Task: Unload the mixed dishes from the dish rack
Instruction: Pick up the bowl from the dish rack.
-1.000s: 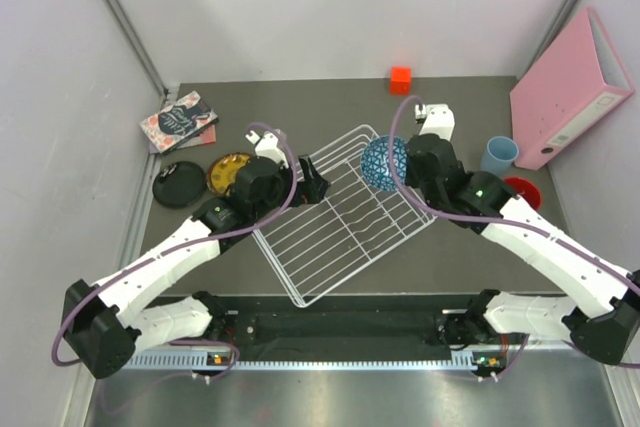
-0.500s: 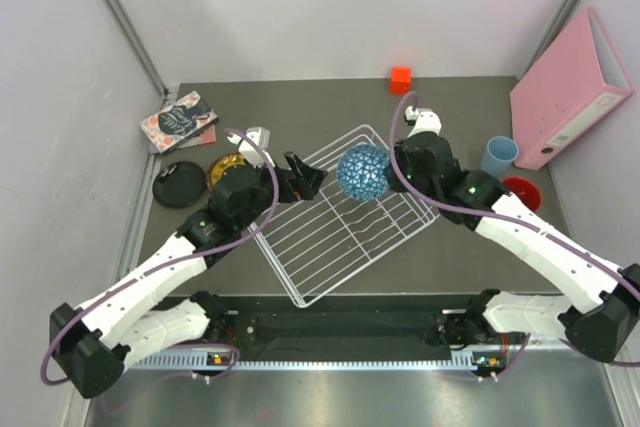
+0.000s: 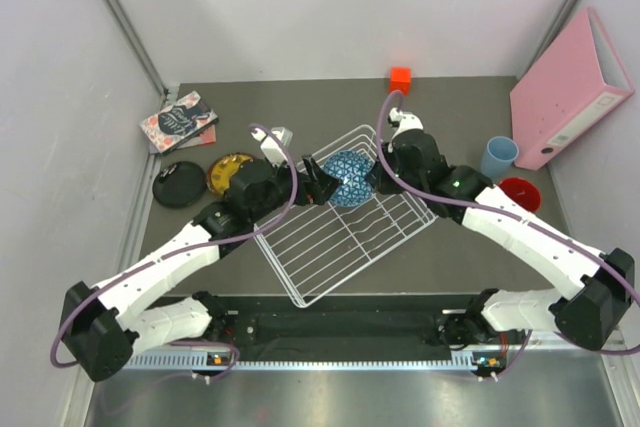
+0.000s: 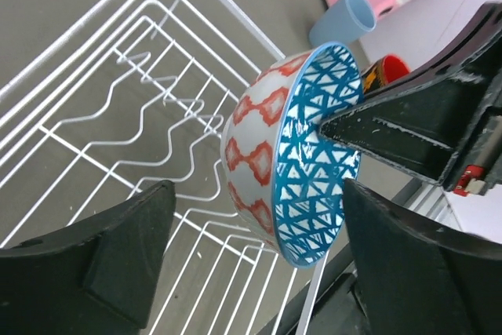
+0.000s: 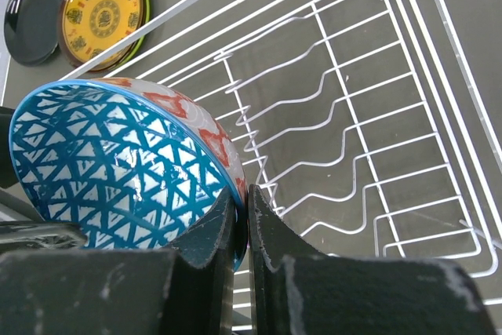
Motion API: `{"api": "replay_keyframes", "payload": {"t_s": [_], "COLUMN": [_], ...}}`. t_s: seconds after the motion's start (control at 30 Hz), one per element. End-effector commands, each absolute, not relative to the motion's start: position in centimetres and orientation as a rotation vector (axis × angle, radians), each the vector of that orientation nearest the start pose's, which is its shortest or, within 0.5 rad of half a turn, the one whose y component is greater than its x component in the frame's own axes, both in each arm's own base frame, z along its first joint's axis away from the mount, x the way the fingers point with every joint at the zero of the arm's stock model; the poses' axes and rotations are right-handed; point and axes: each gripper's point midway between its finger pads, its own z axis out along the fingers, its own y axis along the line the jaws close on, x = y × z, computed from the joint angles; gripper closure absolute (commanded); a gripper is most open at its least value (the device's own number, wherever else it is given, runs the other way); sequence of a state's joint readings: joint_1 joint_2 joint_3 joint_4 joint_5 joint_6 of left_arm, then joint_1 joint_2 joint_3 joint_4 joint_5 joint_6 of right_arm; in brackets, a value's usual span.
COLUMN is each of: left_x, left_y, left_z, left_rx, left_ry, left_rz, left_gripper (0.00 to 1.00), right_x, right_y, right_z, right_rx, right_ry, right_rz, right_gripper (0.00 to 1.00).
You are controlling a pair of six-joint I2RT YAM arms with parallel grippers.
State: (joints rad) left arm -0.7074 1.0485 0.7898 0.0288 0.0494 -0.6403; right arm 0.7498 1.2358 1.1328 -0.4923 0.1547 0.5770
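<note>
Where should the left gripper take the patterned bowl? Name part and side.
Probably the bowl's free rim, opposite the right gripper's pinch, the left gripper closing in from its own side: the bowl hangs tilted on edge, rim exposed; the round wall could slip.

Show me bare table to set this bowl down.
Bare table lies behind the dish rack, between the book and orange cube, and between cube and pink binder. Crowded: black plate and yellow plate left of the rack, light blue cup right.

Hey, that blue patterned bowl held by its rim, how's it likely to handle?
Probably rigid: the blue patterned bowl shows no flex pinched at the rim by the right gripper. Its glossy glaze looks slippery, so held tilted by one edge it may pivot.
</note>
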Motion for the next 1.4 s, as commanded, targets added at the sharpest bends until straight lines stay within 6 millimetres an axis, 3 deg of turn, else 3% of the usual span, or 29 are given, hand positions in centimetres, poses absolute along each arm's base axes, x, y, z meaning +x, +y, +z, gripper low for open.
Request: {"api": "replay_keyframes", "payload": {"t_s": [0.0,0.03,0.2,0.33,0.57,0.67,0.9,0.93,0.97,1.03,1.07,1.17,1.3,1.37], "left_x": [27.2,27.2,28.0,28.3,28.2,28.1,28.0,28.0,27.8,27.7,27.7,27.8,27.9,27.9], "left_y": [-28.1,-27.9,-27.8,-27.3,-27.2,-27.4,-27.9,-27.9,-28.0,-28.0,-28.0,-27.6,-27.2,-26.8], "left_z": [27.2,26.2,25.8,25.3,24.7,24.3,24.1,24.3,24.4,24.8,25.1,25.7,27.0,27.4], "left_rx": [0.137,0.148,0.137,0.127,0.126,0.137,0.139,0.135,0.141,0.139,0.138,0.122,0.114,0.102], "left_ry": [1.870,1.914,1.942,1.963,1.990,2.001,2.001,1.992,1.988,1.973,1.965,1.946,1.919,1.915], "left_rz": [-0.971,-0.928,-0.833,-0.756,-0.689,-0.672,-0.698,-0.705,-0.716,-0.731,-0.738,-0.733,-0.721,-0.714], "left_gripper": [0.15,0.20,0.37,0.44,0.69,1.00,1.00,1.00,1.00,1.00,1.00,1.00,1.00,1.00], "right_x": [28.9,28.7,28.7,28.6,28.6,28.6,28.1,28.0,27.9,27.8,27.7,27.6,27.8,28.2], "right_y": [26.8,26.9,27.1,27.1,26.5,26.4,26.7,26.7,26.7,26.5,26.4,24.9,21.6,18.9], "right_z": [27.9,27.8,27.7,27.7,27.6,27.7,27.7,27.7,27.5,27.7,27.5,28.3,30.2,30.2], "right_rx": [-0.083,-0.092,-0.105,-0.111,-0.105,-0.108,-0.135,-0.138,-0.142,-0.146,-0.146,-0.097,0.007,0.083], "right_ry": [2.066,2.071,2.069,2.065,2.062,2.055,2.045,2.046,2.051,2.047,2.052,2.022,1.954,1.936], "right_rz": [0.700,0.693,0.668,0.651,0.602,0.588,0.557,0.560,0.559,0.558,0.553,0.524,0.428,0.318], "right_gripper": [1.00,1.00,1.00,1.00,1.00,1.00,1.00,0.96,0.73,0.44,0.24,0.01,0.00,0.00]}}
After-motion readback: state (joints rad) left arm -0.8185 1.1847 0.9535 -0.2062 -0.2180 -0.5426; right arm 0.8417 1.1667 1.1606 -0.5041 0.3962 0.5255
